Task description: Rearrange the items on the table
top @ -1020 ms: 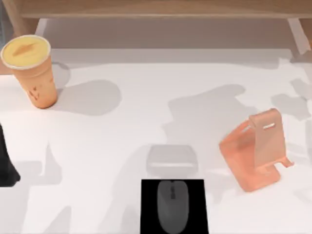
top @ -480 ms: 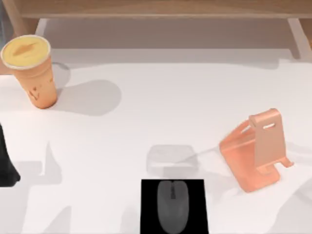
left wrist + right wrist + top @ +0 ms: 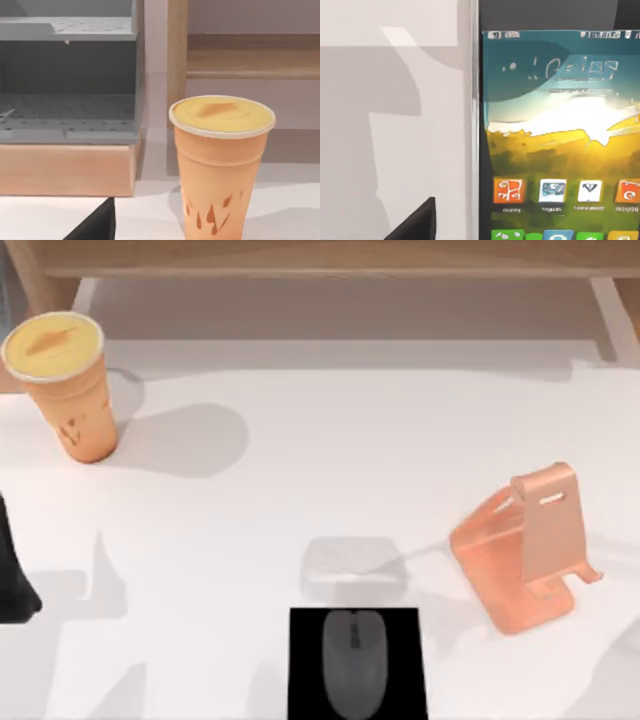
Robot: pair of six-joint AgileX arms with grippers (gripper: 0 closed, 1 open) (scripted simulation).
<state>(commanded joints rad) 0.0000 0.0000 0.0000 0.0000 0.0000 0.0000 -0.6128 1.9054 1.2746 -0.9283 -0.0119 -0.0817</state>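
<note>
White bench (image 3: 300,490) takes up most of the top view, with soft grey shadows splashed across it. A pale wooden frame (image 3: 320,258) runs along the upper edge. In the left wrist view, a grey perforated shelf unit (image 3: 67,75) sits upper left, on a wooden base (image 3: 65,170).

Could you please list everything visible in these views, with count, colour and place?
cup: one, orange with yellow lid, far left of the table.
mouse: one, dark grey, on the pad at the near edge.
pad: one, black, near edge, centre.
phone stand: one, salmon-orange, right side.
smartphone: one, colourful icon screen, close in the right wrist view.
table: one, white, pale wooden frame.
left arm: black part at the left edge.
</note>
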